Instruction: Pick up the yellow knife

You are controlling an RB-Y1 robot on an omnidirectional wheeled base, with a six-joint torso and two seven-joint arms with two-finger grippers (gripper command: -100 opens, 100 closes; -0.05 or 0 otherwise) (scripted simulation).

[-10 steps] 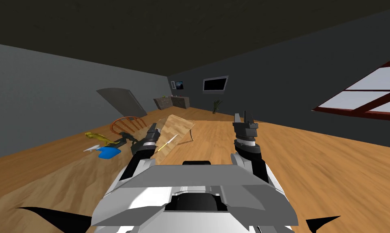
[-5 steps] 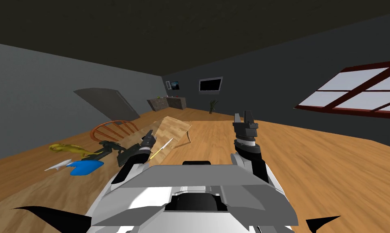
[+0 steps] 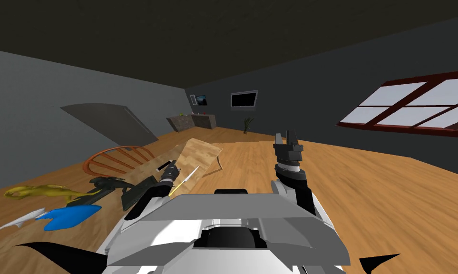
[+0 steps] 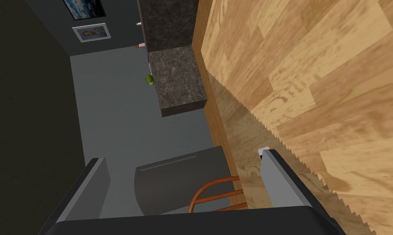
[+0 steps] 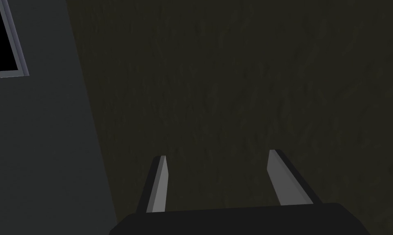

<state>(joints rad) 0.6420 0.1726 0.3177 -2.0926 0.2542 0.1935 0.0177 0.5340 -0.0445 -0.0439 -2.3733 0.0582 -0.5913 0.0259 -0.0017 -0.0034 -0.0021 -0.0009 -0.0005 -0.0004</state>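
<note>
The knife (image 3: pixel 185 180) is thin, with a yellow handle and a white blade, and lies aslant at the near end of the light wooden table (image 3: pixel 201 151). My left gripper (image 3: pixel 169 167) sits just left of the knife, low over the table's near edge. In the left wrist view the left gripper (image 4: pixel 187 175) is open with nothing between its fingers, and one finger (image 4: pixel 279 179) stands against the table top (image 4: pixel 334 94). My right gripper (image 3: pixel 286 139) is raised at the right and stands open (image 5: pixel 220 179) and empty.
An orange-brown spindle chair (image 3: pixel 114 161) stands left of the table. A yellow object (image 3: pixel 37 191), a blue one (image 3: pixel 71 216), a white one (image 3: pixel 18 221) and dark ones (image 3: pixel 110 183) lie at the far left. A dark stone cabinet (image 4: pixel 179 81) stands by the back wall.
The whole head view has shifted: my view has turned right, so the chair and the coloured objects slid left and lower. My left gripper sits lower and closer to my chest, still beside the knife.
</note>
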